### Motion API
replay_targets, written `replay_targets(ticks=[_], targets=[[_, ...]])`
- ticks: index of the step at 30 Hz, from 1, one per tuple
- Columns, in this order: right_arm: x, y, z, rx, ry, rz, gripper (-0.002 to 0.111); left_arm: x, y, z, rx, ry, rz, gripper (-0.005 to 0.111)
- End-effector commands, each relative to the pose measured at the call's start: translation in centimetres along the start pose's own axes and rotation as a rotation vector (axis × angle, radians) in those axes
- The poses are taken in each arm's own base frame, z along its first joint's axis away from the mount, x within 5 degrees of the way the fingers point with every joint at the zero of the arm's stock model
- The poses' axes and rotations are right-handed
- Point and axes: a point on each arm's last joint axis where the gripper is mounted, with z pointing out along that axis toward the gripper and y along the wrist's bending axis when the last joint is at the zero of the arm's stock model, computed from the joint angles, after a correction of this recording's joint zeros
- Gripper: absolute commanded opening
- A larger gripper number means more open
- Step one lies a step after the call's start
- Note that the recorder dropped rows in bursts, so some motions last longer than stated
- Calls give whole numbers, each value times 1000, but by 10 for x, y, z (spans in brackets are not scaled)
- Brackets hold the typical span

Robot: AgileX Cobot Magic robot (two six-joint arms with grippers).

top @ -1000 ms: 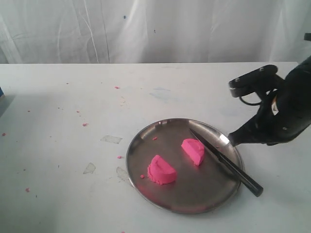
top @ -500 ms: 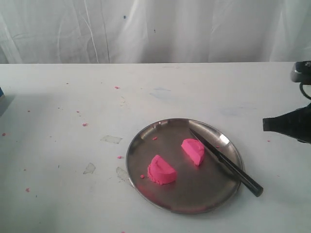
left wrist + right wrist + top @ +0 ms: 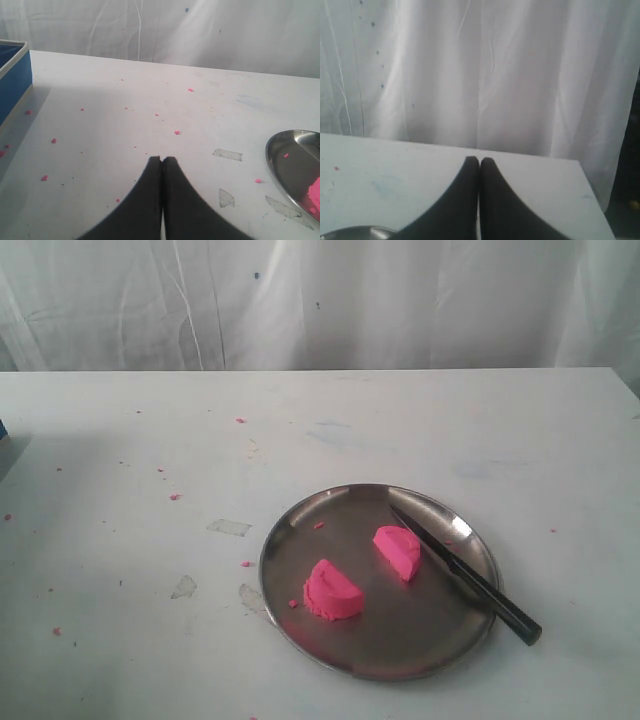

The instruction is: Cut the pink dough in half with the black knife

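Beneath both of your grippers spreads the white table; well ahead of your left gripper, off toward the right arm's side, sits the steel plate, and only a sliver of its rim shows close under your right gripper; both grippers have their fingers pressed together on nothing, and neither appears in the exterior view, which I read as arms parked clear because the work looks done; the black knife lies free, its blade across the plate on the right gripper's side and its handle jutting past the rim, probably laid that way so the handle is easy to grasp; the pink dough sits on the plate as two half-round pieces, apart from each other, one just beside the blade, the other nearer your left gripper's side; that gap suggests the cut is complete; tiny pink crumbs dot the table ahead of your left gripper, clear of its fingers.
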Motion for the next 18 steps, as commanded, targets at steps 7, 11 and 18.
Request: replay_targets(ticks=[7, 11, 18], targets=[[12, -2, -26, 16, 1, -9, 0, 1, -1, 0, 11, 1, -26, 0], [15, 2, -25, -39, 34, -38, 0, 1, -1, 0, 11, 1, -26, 0], [27, 11, -48, -216, -115, -103, 0, 1, -1, 0, 11, 1, -26, 0]])
